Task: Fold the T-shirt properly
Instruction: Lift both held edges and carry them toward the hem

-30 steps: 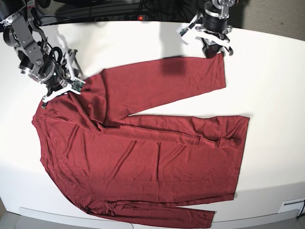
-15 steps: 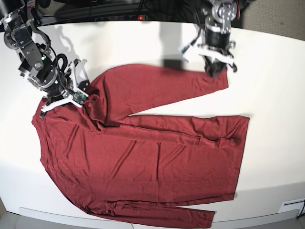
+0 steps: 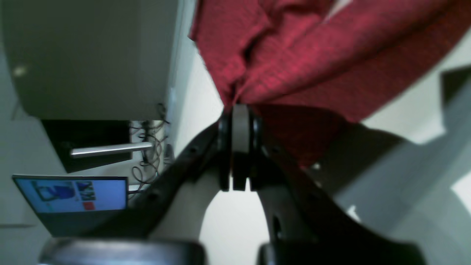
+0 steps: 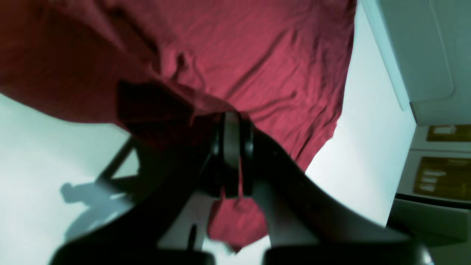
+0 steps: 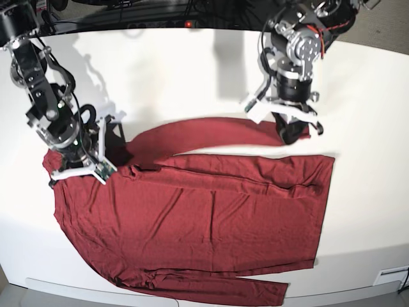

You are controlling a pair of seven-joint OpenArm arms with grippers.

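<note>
1. White tabletop [image 5: 192,77]: a broad, pale work surface carrying the whole garment; dark arm shadows fall on it near both grippers.
2. Right gripper [image 5: 96,163], at the left of the base view: black fingers with white brackets, raised above the shoulder area of the garment. In the right wrist view [image 4: 232,147] its jaws are pressed fully together with a fold of red cloth pinched between them, and a small flap hangs below the fingertips.
3. Dark red, thin, wrinkled long-sleeved T-shirt [image 5: 192,217]: spread flat on the middle and near part of the tabletop, body wide across the centre, hem toward the right, neck end toward the left.
4. Upper sleeve [image 5: 211,131]: a narrow red band arching from the left shoulder across to the left gripper, lying just above the upper edge of the body; the exact line where it overlaps the body is hard to make out.
5. Lower sleeve [image 5: 217,288]: lies along the near edge of the body, extended toward the right.
6. Left gripper [image 5: 291,131], at the right of the base view: a metal wrist with red wiring above black fingers. In the left wrist view [image 3: 239,121] its jaws are closed tight on the bunched cuff end of the upper sleeve, and the cloth fans out beyond the tips.
</note>
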